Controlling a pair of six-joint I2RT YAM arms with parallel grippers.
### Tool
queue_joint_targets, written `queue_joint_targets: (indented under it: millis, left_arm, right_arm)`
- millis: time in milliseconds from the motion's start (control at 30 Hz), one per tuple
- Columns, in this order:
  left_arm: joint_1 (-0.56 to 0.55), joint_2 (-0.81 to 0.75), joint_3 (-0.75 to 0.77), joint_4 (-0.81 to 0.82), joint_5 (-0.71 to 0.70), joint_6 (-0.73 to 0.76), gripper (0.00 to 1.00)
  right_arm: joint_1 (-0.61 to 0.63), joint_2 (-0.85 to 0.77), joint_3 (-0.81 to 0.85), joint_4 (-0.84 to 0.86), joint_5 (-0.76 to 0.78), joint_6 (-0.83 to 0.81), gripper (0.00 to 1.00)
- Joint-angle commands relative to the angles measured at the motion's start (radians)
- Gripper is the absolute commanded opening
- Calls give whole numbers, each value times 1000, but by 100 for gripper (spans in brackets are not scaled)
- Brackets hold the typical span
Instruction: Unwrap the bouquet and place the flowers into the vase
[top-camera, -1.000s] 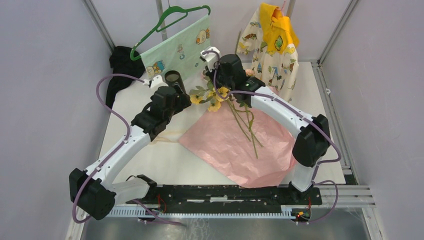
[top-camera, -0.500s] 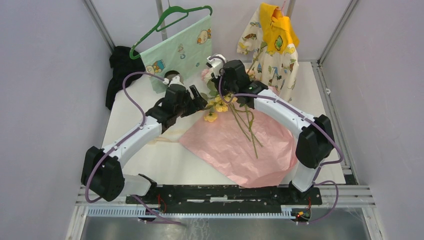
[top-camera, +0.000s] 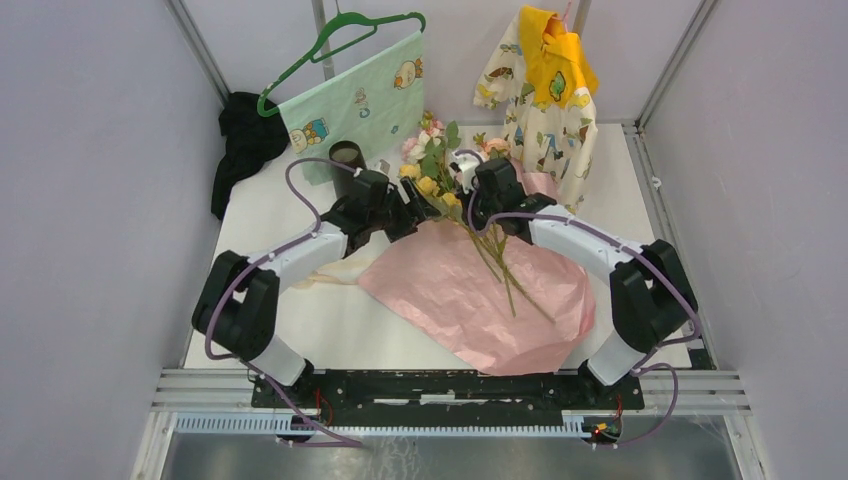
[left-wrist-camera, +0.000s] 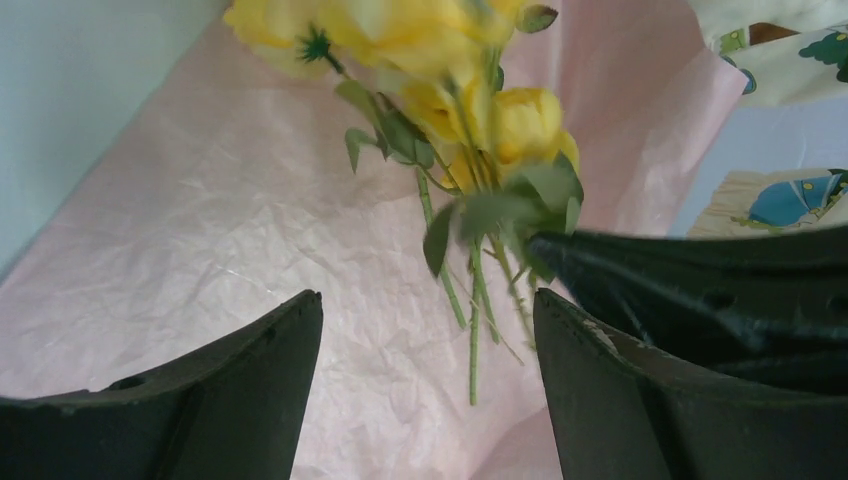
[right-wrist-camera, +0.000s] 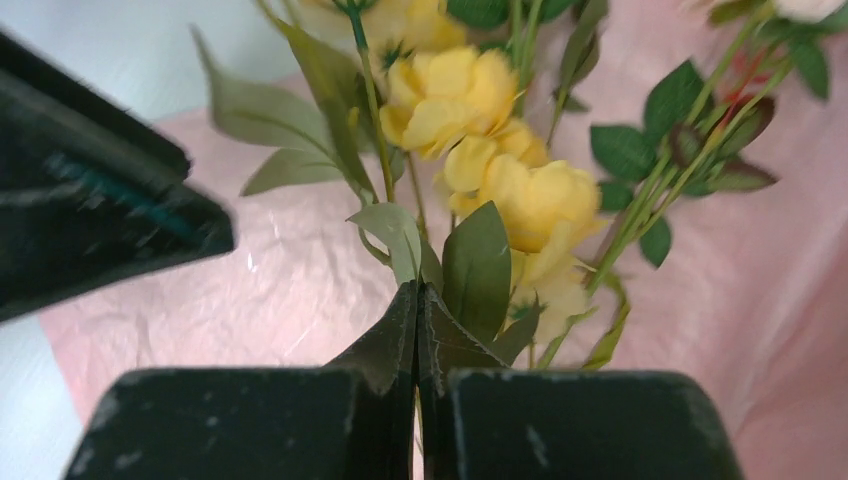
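The flowers (top-camera: 432, 168) are out of their wrapping: yellow, pink and cream roses at the back, their green stems trailing down over the flat pink paper (top-camera: 470, 290). My right gripper (top-camera: 467, 196) is shut on the stems just under the yellow heads (right-wrist-camera: 505, 185), its jaws (right-wrist-camera: 418, 292) pressed together among the leaves. Just left of the bunch, my left gripper (top-camera: 418, 205) is open, with stems (left-wrist-camera: 472, 300) hanging beyond its gap (left-wrist-camera: 428, 300) and nothing between the fingers. The black vase (top-camera: 346, 158) stands upright behind the left gripper.
A mint cloth on a green hanger (top-camera: 360, 95) and a yellow-collared child's shirt (top-camera: 545, 100) hang at the back wall. A black cloth bundle (top-camera: 245, 140) lies at the back left corner. The right gripper's black body (left-wrist-camera: 720, 290) crowds the left wrist view.
The right gripper drew right and toward me, lowering the flowers. The left arm stretched right and down, past the vase, up to the bunch.
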Motion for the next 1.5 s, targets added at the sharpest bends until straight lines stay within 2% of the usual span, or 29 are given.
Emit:
queue_joint_targets:
  millis: [0, 133, 333, 467, 633, 767, 967, 1133, 1333, 1467]
  left_arm:
    - [-1, 90, -1, 135, 142, -147, 83]
    - [-7, 177, -17, 236, 204, -217, 83]
    - [-13, 237, 10, 240, 163, -226, 83]
    - [-18, 254, 17, 300, 195, -235, 81]
    - [-23, 237, 3, 335, 185, -247, 81]
    - [-25, 208, -26, 391, 228, -289, 79]
    - [-24, 159, -73, 322, 136, -267, 77]
    - [-24, 170, -122, 397, 164, -295, 69]
    - [-24, 54, -150, 313, 42, -250, 67]
    - [-23, 17, -154, 301, -13, -210, 71]
  right_arm:
    - [6, -101, -83, 120, -43, 39, 0]
    - [6, -130, -151, 174, -85, 61, 0]
    - [8, -155, -199, 217, -144, 79, 0]
    - [8, -153, -220, 226, -166, 83, 0]
    - [8, -138, -240, 263, -192, 92, 0]
    - [8, -119, -237, 240, -130, 69, 0]
    - [7, -116, -245, 260, -141, 70, 0]
    - [8, -110, -267, 271, -127, 69, 0]
    - [8, -89, -274, 285, -129, 68, 0]
    - [7, -84, -270, 290, -146, 71, 0]
